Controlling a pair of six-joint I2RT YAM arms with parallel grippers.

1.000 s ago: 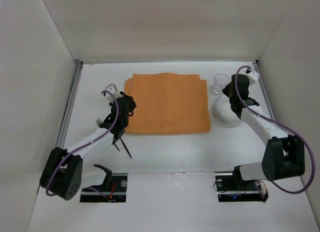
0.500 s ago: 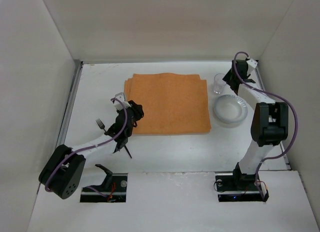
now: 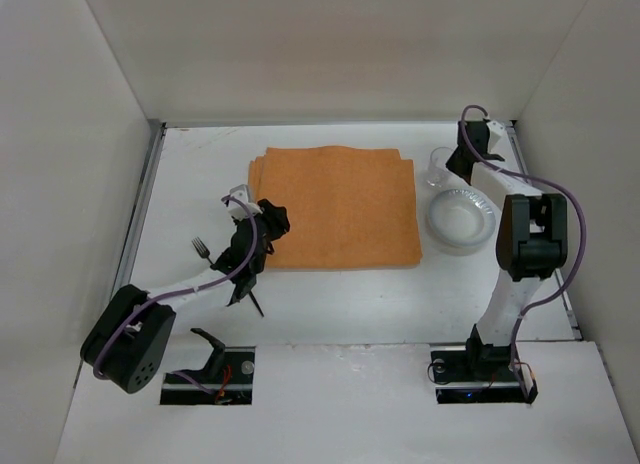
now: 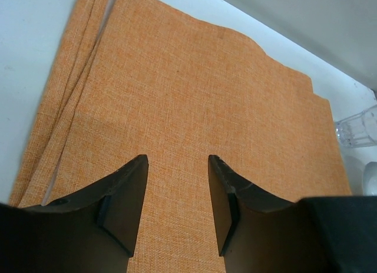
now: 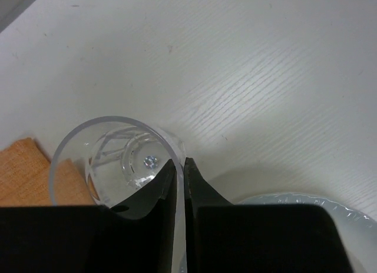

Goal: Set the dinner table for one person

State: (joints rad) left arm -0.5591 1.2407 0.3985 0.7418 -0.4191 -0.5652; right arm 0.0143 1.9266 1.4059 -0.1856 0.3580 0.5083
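The dinner table (image 3: 340, 304) is a matte white surface. A clear glass (image 3: 438, 167) stands at the back right, beside a white plate (image 3: 461, 219). My right gripper (image 3: 452, 168) is shut on the glass rim (image 5: 112, 123), one finger inside and one outside, jaws almost touching (image 5: 181, 162). My left gripper (image 3: 270, 222) is open and empty, hovering over the left part of the orange cloth mat (image 3: 335, 206); the mat's weave shows between its fingers (image 4: 177, 161). A fork (image 3: 200, 248) and a dark utensil (image 3: 250, 298) lie left of the mat.
Metal rails run along the table's left edge (image 3: 138, 219) and right edge. White walls enclose the back and sides. The plate's rim (image 5: 306, 201) shows just right of my right fingers. The glass also shows at the right of the left wrist view (image 4: 358, 127).
My right arm has swung from over the plate back to the glass and closed on its rim. My left gripper has shifted slightly right, onto the mat's edge.
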